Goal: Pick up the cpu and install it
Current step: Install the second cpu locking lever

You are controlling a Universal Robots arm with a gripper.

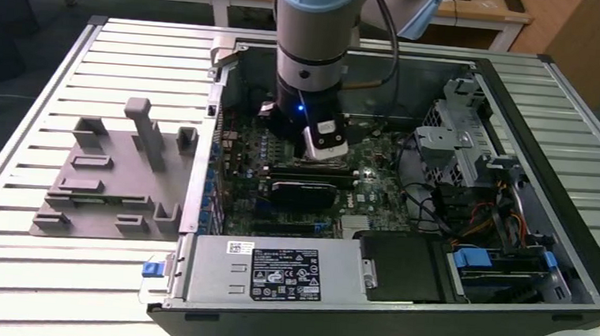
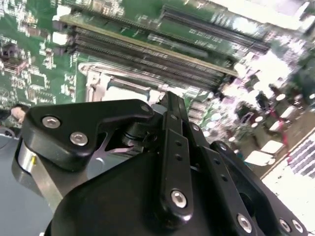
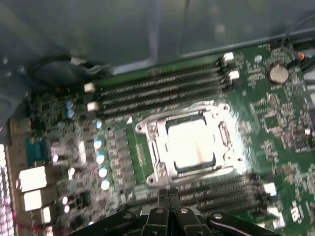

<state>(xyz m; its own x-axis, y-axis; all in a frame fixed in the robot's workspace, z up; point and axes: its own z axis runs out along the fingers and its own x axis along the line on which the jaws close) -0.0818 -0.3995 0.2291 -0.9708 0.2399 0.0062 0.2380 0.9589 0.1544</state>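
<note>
The cpu [image 3: 189, 145], a pale shiny square, lies flat inside the metal socket frame [image 3: 150, 130] on the green motherboard [image 3: 275, 123], with memory slots on both sides of it. My gripper [image 3: 168, 193] hovers above the board just beside the socket's edge. Its two black fingers are pressed together with nothing between them. In the second wrist view the gripper [image 2: 170, 97] points down at the same socket frame [image 2: 93, 78]. In the exterior view the gripper [image 1: 325, 151] hangs inside the open computer case [image 1: 547, 257], low over the motherboard's middle.
A grey plastic holder plate [image 1: 109, 182] with upright blocks lies on the slatted table at the exterior view's left. The case walls, a drive cage [image 1: 456, 139], cables and the power supply [image 1: 271, 273] ring the board. A black square part [image 1: 300, 193] sits near the gripper.
</note>
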